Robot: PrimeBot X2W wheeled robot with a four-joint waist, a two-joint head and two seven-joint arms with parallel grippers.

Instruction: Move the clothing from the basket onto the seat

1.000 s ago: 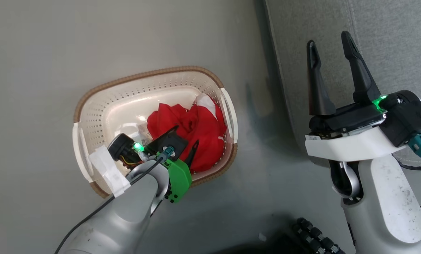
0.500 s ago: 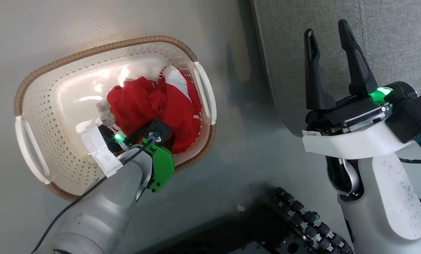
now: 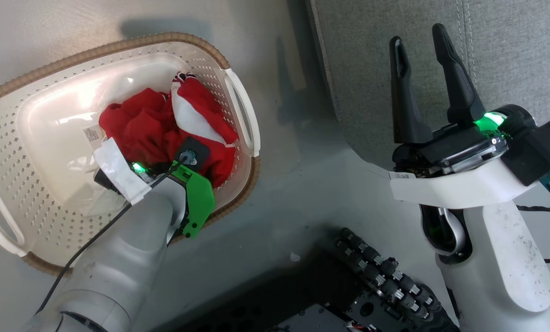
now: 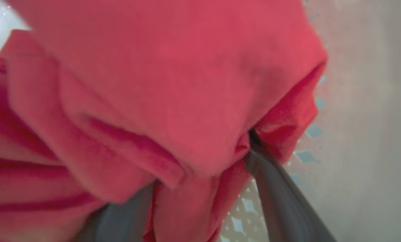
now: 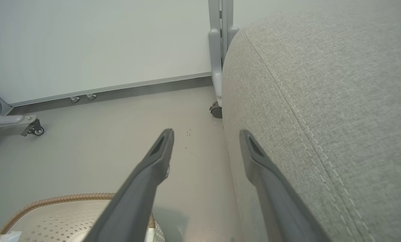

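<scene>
Clothing (image 3: pixel 164 133) lies against the basket (image 3: pixel 39 193) wall; left pincer (image 4: pixel 200 164) spread in it, right pincer (image 3: pixel 418 39) released.

You can read nothing here: print on the paper label (image 3: pixel 90 134) in the basket (image 3: pixel 35 193) and the wrist sticker (image 3: pixel 402 175) is too small

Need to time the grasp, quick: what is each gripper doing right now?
Left gripper: open, fingers sunk in the clothing, not clamped.
Right gripper: open, holding nothing, by the seat.
</scene>
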